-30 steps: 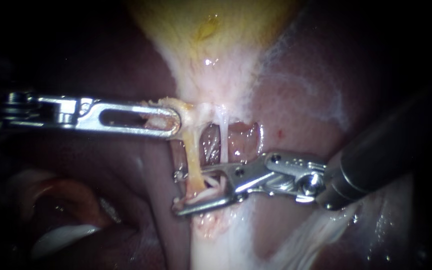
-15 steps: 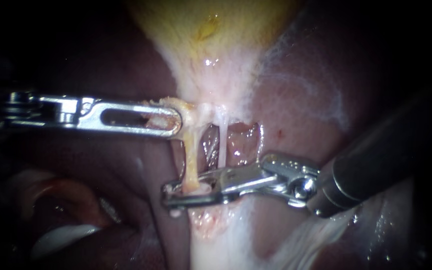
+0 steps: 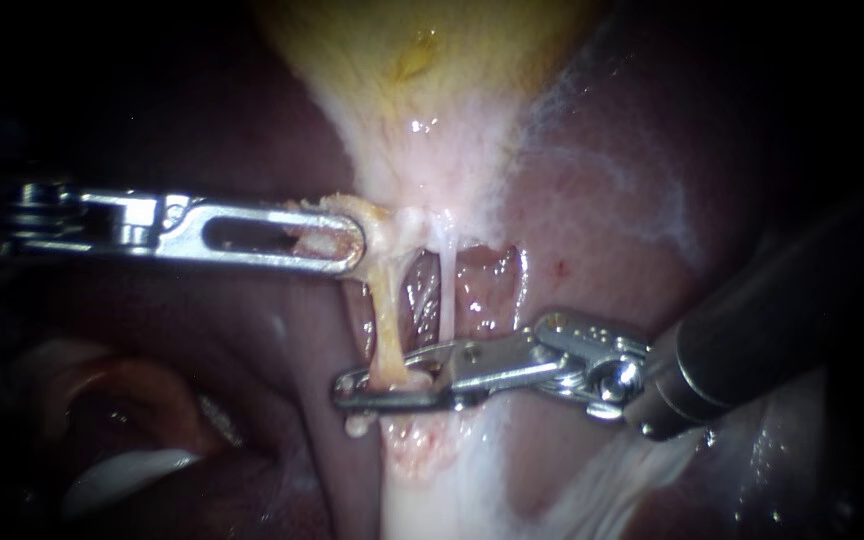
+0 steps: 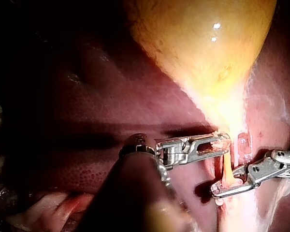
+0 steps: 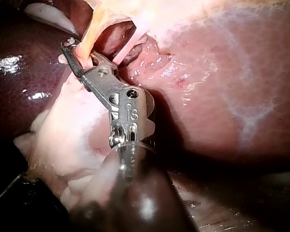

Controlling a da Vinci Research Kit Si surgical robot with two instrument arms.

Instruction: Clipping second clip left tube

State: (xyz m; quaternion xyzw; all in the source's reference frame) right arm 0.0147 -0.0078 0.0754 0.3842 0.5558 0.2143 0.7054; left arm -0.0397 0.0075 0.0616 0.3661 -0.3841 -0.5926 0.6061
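Note:
The left tube (image 3: 384,320), a yellowish strand, runs down from the gallbladder (image 3: 422,70) neck. Beside it hangs the thin white right tube (image 3: 445,290). My right instrument (image 3: 354,391) comes in from the right, and its jaws lie together across the left tube's lower end, pinching it from both sides. The same grip shows in the left wrist view (image 4: 218,190) and in its own view (image 5: 71,48). My left instrument (image 3: 350,246) holds a flap of tissue at the gallbladder neck in its slotted jaws, pulling it leftward, as its own view (image 4: 223,141) also shows.
Dark red liver (image 3: 632,200) surrounds the window behind the tubes. A pale band of fatty tissue (image 3: 432,490) runs downward under the right jaws. Pinkish folds (image 3: 122,400) lie at the lower left, below the left shaft.
The right jaws, open around the left tube's lower end a second ago, have come together on it and slid slightly leftward. The left instrument has not moved.

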